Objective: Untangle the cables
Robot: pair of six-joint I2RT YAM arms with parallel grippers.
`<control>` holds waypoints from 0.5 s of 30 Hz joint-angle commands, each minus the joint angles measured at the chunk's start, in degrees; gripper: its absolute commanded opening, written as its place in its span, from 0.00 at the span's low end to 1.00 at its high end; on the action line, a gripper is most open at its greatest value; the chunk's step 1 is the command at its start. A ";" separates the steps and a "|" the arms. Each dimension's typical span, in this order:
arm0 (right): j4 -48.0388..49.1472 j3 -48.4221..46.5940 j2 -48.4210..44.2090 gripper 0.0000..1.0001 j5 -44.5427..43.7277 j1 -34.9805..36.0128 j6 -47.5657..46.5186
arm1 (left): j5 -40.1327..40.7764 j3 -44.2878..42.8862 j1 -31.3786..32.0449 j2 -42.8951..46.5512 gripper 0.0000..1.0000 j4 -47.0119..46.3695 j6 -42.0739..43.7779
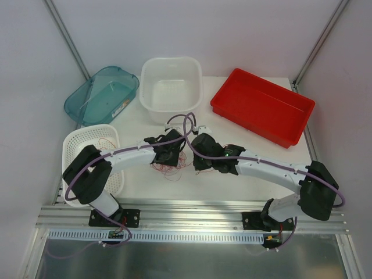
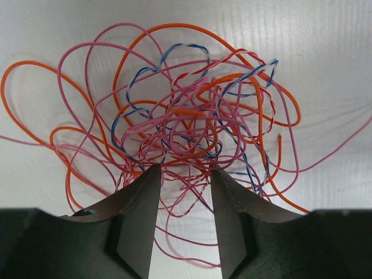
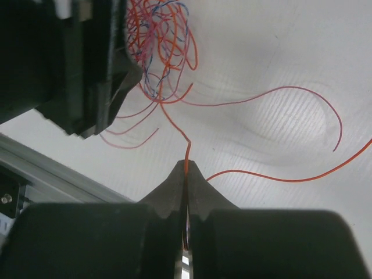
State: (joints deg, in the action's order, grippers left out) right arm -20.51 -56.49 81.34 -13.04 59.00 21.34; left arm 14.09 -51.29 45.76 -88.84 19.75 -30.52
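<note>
The cables are a fist-sized tangle [image 1: 172, 164] of hair-thin pink, orange and blue wires on the white table between my two grippers. In the left wrist view the tangle [image 2: 186, 110] lies just ahead of my left gripper [image 2: 186, 171]. Its jaws are open, with a few pink strands crossing the gap between them. My right gripper [image 3: 186, 167] is shut on one orange wire [image 3: 187, 148] that runs up to the tangle [image 3: 160, 35]. In the top view the left gripper [image 1: 168, 152] hangs over the tangle and the right gripper [image 1: 197, 160] sits at its right side.
A white perforated basket [image 1: 87, 148] stands near left, with a teal bin [image 1: 102, 96], a white tub [image 1: 171, 87] and a red tray [image 1: 261, 104] along the back. A metal rail [image 1: 192, 215] runs along the near edge. Loose pink [image 3: 290, 88] and orange [image 3: 279, 172] strands trail right.
</note>
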 commanded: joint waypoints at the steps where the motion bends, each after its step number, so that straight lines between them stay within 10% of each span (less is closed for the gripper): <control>1: -1.02 -2.22 -3.20 0.01 1.08 0.94 -1.39 | 4.02 -2.59 0.21 -3.09 0.39 -1.03 -1.46; 15: -20.61 -8.45 -23.49 0.01 -8.13 1.12 -13.51 | 5.08 -1.27 -7.96 -5.29 0.37 -0.77 -8.33</control>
State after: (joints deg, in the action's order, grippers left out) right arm -33.41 -59.75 64.75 -14.79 60.40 13.26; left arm 18.35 -53.21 40.10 -94.39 18.28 -36.93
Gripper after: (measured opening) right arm 0.015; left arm 0.372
